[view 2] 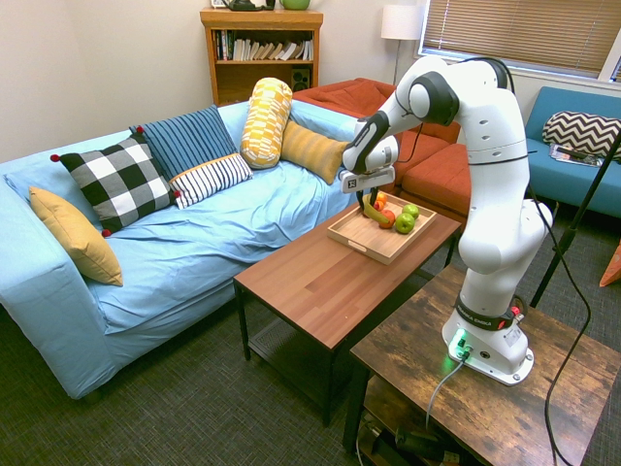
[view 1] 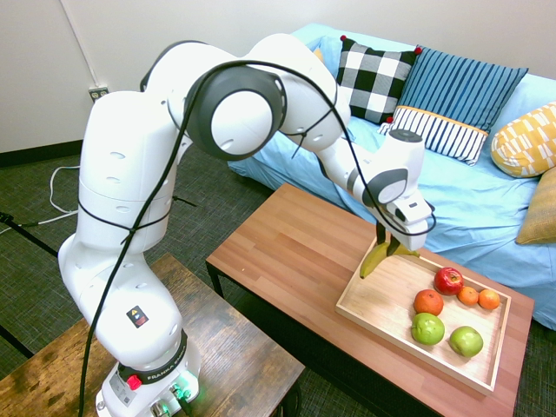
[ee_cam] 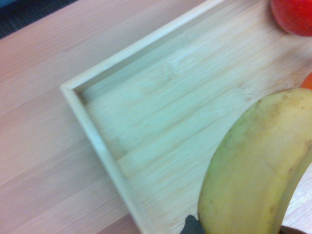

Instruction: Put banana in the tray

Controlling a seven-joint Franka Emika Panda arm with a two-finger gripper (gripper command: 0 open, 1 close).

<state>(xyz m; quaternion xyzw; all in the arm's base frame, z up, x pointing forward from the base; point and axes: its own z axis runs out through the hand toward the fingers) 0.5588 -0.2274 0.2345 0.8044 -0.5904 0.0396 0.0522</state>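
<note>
White arm bent over, tool (view 1: pixel 393 247) pointing straight down, fingers clamped shut.

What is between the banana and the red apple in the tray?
Nothing. In the first exterior view, only bare tray wood shows between the held banana and the red apple.

We see the yellow banana (view 1: pixel 376 258) hanging tilted, off the surface, above the tray's (view 1: pixel 382 306) far-left corner. The light wooden tray lies flat on the coffee table (view 1: pixel 295 248), its left part bare.
</note>
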